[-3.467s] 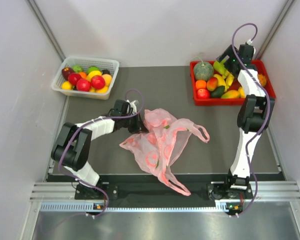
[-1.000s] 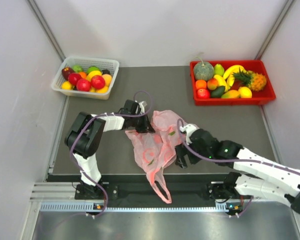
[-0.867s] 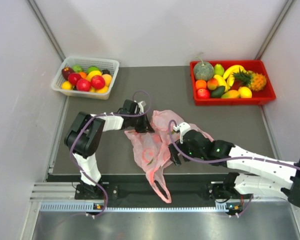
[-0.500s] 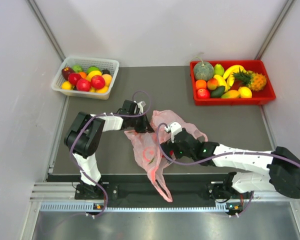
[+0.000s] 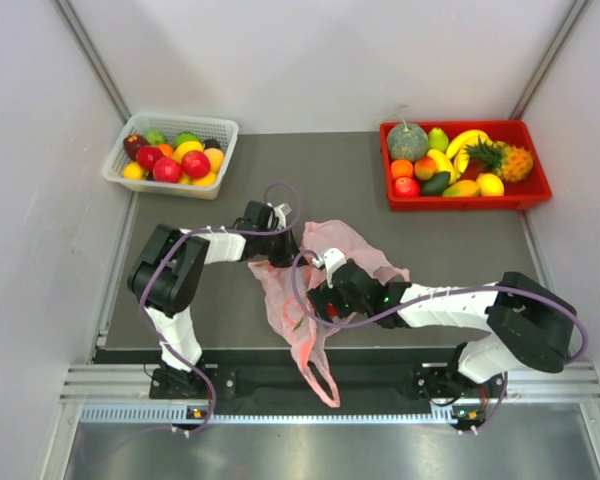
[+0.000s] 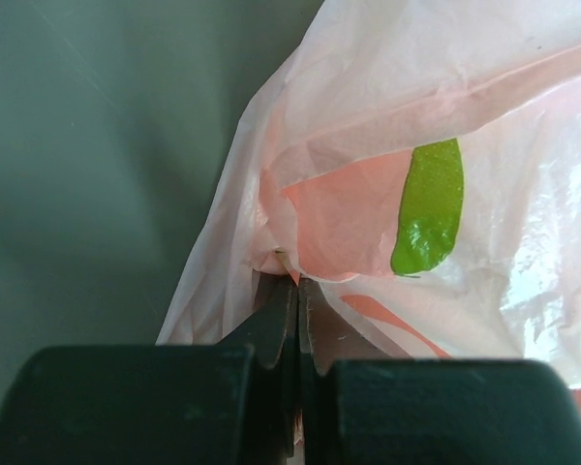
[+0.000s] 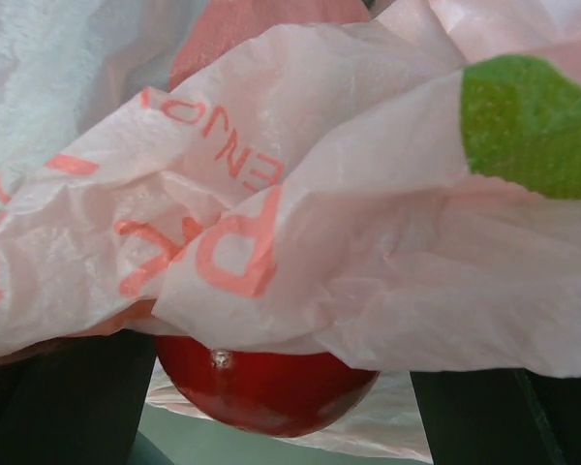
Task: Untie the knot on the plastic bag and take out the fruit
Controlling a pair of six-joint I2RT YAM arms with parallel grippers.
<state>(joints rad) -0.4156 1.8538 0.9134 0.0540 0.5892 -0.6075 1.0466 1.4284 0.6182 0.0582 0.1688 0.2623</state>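
The pink plastic bag (image 5: 355, 250) lies crumpled in the middle of the table, with a loose handle loop trailing toward the near edge. No knot shows. My left gripper (image 5: 288, 255) is shut on a fold of the bag's edge (image 6: 281, 260); the film and a green printed mark fill the left wrist view. My right gripper (image 5: 317, 303) is at the bag's middle, open wide. In the right wrist view a red apple (image 7: 261, 387) sits between its spread fingers (image 7: 68, 397), touching neither, half covered by the bag's film (image 7: 368, 242). Other fruit in the bag is hidden.
A white basket (image 5: 180, 118) of mixed fruit stands at the back left. A red tray (image 5: 460, 203) at the back right holds the melon (image 5: 407, 142), the pineapple (image 5: 505, 160), bananas and other fruit. Grey walls close both sides.
My right arm swung from the red tray down to the bag and slid left into its middle. The bag has been drawn narrower. My left gripper has kept its hold.
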